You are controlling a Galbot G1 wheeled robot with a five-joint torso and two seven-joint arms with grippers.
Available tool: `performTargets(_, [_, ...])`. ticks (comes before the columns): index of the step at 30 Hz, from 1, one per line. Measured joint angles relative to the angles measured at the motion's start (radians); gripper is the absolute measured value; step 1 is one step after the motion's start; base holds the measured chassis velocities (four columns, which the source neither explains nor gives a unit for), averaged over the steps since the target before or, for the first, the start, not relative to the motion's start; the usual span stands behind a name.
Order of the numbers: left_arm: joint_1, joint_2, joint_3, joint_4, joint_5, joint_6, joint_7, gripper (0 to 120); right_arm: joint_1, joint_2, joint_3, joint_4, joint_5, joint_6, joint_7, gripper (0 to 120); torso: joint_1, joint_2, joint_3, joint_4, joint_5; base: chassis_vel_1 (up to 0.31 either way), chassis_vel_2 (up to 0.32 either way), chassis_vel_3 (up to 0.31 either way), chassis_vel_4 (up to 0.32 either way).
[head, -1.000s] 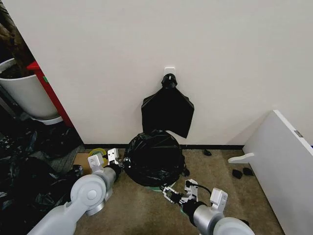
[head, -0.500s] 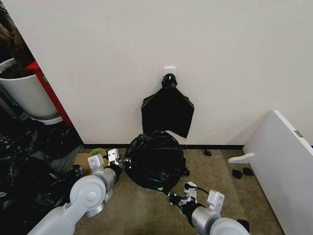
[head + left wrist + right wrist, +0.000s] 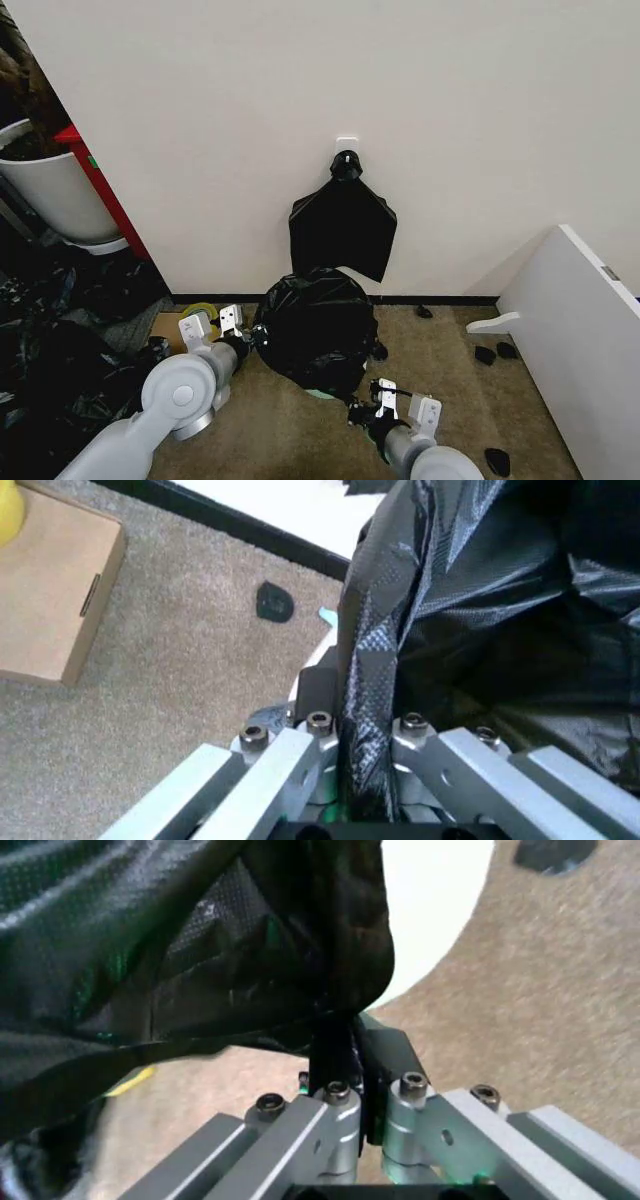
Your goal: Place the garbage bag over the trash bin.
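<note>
Carpet floor by wall, head view: 1 garbage bag [image 3: 318, 328] draped over 1 trash bin [image 3: 322, 393], green base peeking. Left gripper [image 3: 247, 338] at bag's left side. Right gripper [image 3: 358, 410] moved back/lower vs 1 s ago, stretching hem = bag going down over bin.
L wrist: fingers pinching bag [image 3: 440, 630].
R wrist: fingers pinching hem [image 3: 200, 952].

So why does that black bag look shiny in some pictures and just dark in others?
In the left wrist view, light glints off the garbage bag creases, close up by the left gripper. In the right wrist view it shows sheen, pinched in the right gripper. In the head view the bag is mostly dark.
</note>
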Motion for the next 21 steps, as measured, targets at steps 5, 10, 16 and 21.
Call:
performTargets(5, [0.001, -0.003, 0.002, 0.002, 0.000, 0.005, 0.000, 1, -0.010, -0.009, 0.001, 0.007, -0.031, 0.006, -0.010, 0, 0.000, 0.000, 0.000, 0.0000, 0.0001, 0.000, 0.000, 0.000, 0.000])
performTargets(10, [-0.012, -0.009, 0.008, 0.024, 0.005, 0.002, -0.001, 1, -0.062, -0.037, 0.011, 0.069, -0.054, 0.009, -0.029, 13, 0.000, 0.000, 0.000, -0.0001, 0.0000, 0.000, 0.000, 0.000, 0.000])
performTargets(16, [-0.033, -0.013, 0.011, 0.052, 0.006, -0.009, -0.003, 1, -0.129, -0.071, 0.027, 0.176, -0.062, -0.018, -0.043, 34, 0.000, 0.000, 0.000, -0.0001, 0.0001, 0.000, 0.000, 0.000, 0.000])
performTargets(21, [-0.038, -0.017, 0.022, 0.059, 0.035, -0.018, 0.008, 1, -0.194, -0.107, 0.051, 0.276, -0.091, -0.104, 0.004, 53, 0.000, 0.000, 0.000, -0.0003, 0.0000, 0.000, 0.000, 0.000, 0.000])
